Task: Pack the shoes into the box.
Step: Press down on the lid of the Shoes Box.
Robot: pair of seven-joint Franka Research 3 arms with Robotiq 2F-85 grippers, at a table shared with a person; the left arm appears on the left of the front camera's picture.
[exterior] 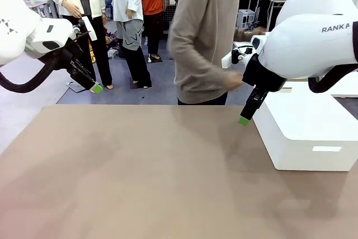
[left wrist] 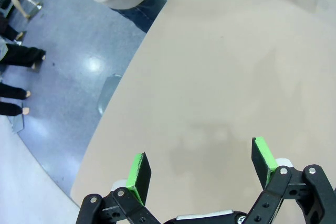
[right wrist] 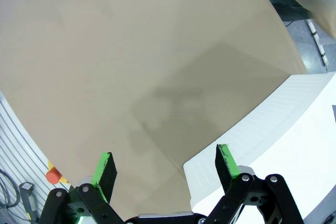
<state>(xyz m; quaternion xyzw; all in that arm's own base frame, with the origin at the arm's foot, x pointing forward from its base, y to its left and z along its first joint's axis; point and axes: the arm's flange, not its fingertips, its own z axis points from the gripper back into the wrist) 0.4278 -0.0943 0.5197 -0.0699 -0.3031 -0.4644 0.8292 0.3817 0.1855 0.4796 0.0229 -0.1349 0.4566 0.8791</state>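
Note:
The shoes are out of view. My left gripper hangs above the table's far left corner, open with nothing between its green pads. Beside the white plastic box, my right gripper also stands open, holding nothing, well above the tan tabletop. In the right wrist view its fingertips frame bare table and the white box's corner. A person in a beige sweater stands at the far edge, with one hand near my right arm.
A large white plastic box sits on the table's right side, close under my right gripper. Beyond the table's left edge lies grey floor. Other people stand farther back.

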